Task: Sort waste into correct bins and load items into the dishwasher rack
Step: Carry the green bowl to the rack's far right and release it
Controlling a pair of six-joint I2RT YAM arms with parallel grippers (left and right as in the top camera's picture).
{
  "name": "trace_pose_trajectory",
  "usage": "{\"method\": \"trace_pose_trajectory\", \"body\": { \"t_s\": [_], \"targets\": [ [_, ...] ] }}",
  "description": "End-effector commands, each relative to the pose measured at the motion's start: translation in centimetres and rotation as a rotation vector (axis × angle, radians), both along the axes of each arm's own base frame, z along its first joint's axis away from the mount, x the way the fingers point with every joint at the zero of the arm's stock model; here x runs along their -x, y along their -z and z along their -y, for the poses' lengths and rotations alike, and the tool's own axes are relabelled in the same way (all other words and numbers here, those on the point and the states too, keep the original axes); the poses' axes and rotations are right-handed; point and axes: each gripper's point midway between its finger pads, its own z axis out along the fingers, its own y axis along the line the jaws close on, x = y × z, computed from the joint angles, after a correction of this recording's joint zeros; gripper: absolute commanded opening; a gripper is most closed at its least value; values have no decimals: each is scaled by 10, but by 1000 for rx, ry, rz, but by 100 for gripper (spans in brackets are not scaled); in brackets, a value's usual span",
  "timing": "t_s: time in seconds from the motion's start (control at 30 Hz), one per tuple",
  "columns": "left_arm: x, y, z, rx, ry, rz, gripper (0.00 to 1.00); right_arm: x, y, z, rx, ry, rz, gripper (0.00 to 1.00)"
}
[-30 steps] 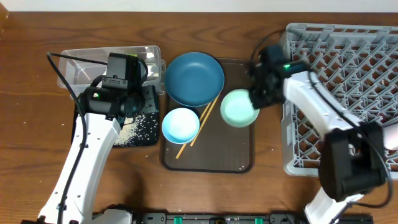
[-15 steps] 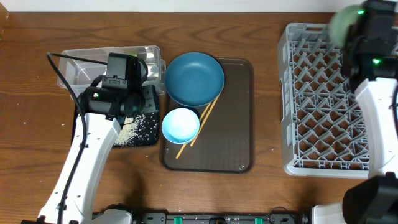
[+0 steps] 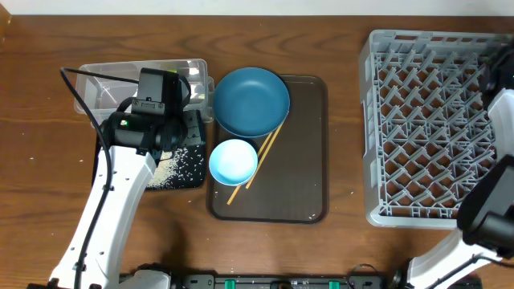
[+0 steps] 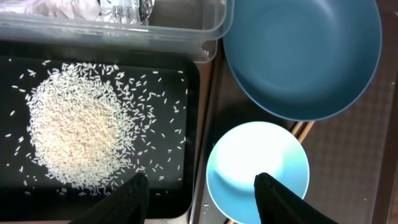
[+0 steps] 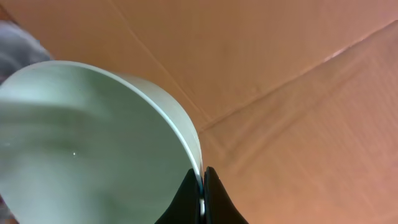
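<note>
— Right claw: how set?

— Pinched almost shut on the thin rim of the mint-green bowl, one fingertip on each side of the wall. Held up against plain brown board. Nowhere to be found from overhead, so somewhere off past the right edge; impossible to say whether above the dishwasher rack.

— And the left claw?

— Partly open, gripping nothing. Hanging over the right edge of the black tray and the left rim of the light blue bowl.

— Waste side?

— Looks mostly done. Rice heaped in the black tray, with stray grains scattered round the heap. Crumpled tissue in the clear tub just beyond it, plus something shiny alongside, too cropped to name.

— Dishes?

— Hardly begun, judging by the rack: bare lattice throughout, nothing loaded. Mint-green bowl in hand but not yet set down. Left to do: dark blue dish at the far end of the brown serving tray, light blue bowl just near of it, chopsticks slanting from the dish's edge past the right side of that bowl.

— Next, then?

— Probably lowering the mint-green bowl into a rack slot, then going for the others.
</note>
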Motion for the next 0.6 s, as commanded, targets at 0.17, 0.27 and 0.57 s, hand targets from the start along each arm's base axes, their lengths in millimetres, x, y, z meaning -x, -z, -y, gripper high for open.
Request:
{"method": "trace_pose_trajectory", "body": {
  "t_s": [0.17,0.27,0.57],
  "targets": [
    [0,0,-3,-6,-30,0,57,19,29,31,14,96,-154,1],
    [0,0,-3,-6,-31,0,57,19,43,35,3,102,-180,1],
    [0,0,-3,-6,-31,0,57,0,77,28,-28,54,-190,1]
  ]
}}
